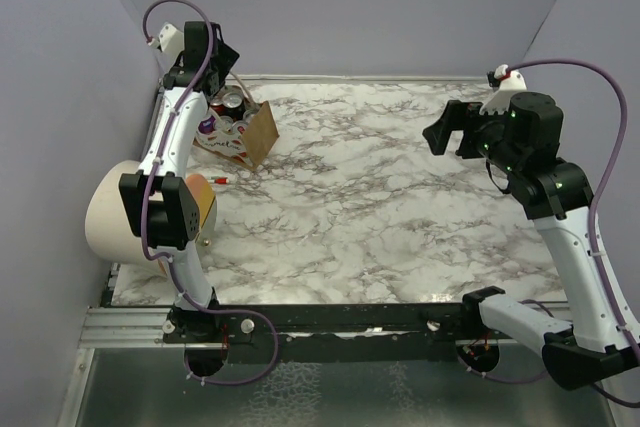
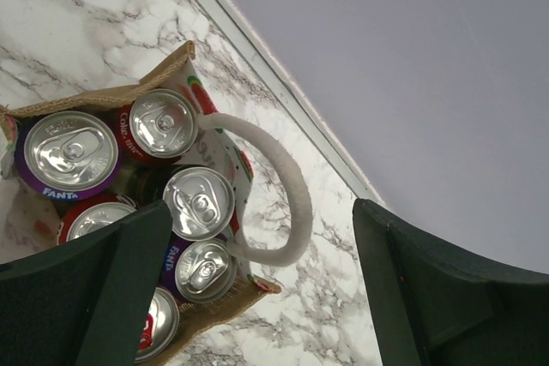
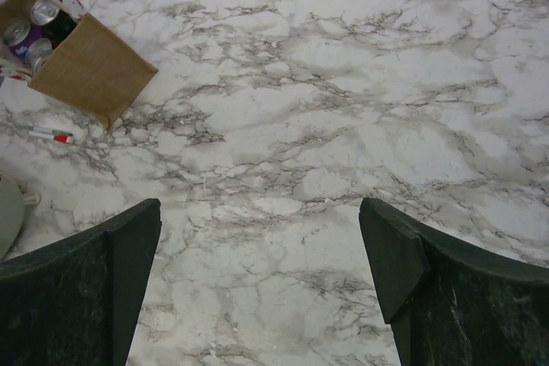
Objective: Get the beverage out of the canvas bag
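Note:
The brown canvas bag (image 1: 255,134) stands at the table's far left, holding several upright beverage cans (image 1: 232,99). In the left wrist view its rim (image 2: 103,93) and white loop handle (image 2: 293,199) show, with a purple Fanta can (image 2: 70,153), a red Coke can (image 2: 163,123) and more silver-topped cans (image 2: 199,203). My left gripper (image 1: 222,55) hovers above the bag's far side, open and empty (image 2: 262,212). My right gripper (image 1: 447,133) is open and empty above the right of the table (image 3: 257,207). The bag also shows far off in the right wrist view (image 3: 90,70).
A large cream cylinder with an orange disc (image 1: 115,212) lies at the left edge, beside my left arm. A small red and white pen (image 1: 218,180) lies on the marble in front of the bag, also in the right wrist view (image 3: 51,135). Purple walls enclose the table.

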Available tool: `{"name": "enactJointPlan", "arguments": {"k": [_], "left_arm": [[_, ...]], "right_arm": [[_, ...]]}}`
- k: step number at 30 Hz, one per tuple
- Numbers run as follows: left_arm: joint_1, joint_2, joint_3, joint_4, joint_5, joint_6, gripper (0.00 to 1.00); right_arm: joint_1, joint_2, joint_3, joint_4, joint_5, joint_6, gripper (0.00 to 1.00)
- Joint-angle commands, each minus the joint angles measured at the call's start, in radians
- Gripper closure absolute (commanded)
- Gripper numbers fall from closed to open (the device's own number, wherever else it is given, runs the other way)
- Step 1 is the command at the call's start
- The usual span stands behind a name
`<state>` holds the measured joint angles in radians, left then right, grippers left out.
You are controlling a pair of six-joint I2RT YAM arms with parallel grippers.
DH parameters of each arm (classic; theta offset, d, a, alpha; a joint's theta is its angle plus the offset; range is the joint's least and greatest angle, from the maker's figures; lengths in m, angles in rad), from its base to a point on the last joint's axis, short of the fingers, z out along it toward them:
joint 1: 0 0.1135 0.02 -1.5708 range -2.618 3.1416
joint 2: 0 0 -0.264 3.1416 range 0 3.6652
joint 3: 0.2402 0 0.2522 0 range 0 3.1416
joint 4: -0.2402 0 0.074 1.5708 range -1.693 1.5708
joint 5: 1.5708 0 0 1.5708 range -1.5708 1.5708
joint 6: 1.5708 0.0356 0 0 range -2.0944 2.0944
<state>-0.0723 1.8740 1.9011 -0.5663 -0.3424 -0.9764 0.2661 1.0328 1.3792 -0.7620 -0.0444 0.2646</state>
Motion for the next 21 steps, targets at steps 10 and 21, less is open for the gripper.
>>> {"name": "enactJointPlan", "arguments": {"k": [10,21], "left_arm": [[-0.005,0.056,0.048,0.064,0.083,-0.001,0.23],[-0.042,0.151,0.152,-0.012,0.253,0.076,0.56]], "right_arm": [[-0.007,0.007,0.021,0.023,-0.058,-0.001,0.01],[-0.007,0.012,0.019,0.011,-0.093,0.003,0.01]]}}
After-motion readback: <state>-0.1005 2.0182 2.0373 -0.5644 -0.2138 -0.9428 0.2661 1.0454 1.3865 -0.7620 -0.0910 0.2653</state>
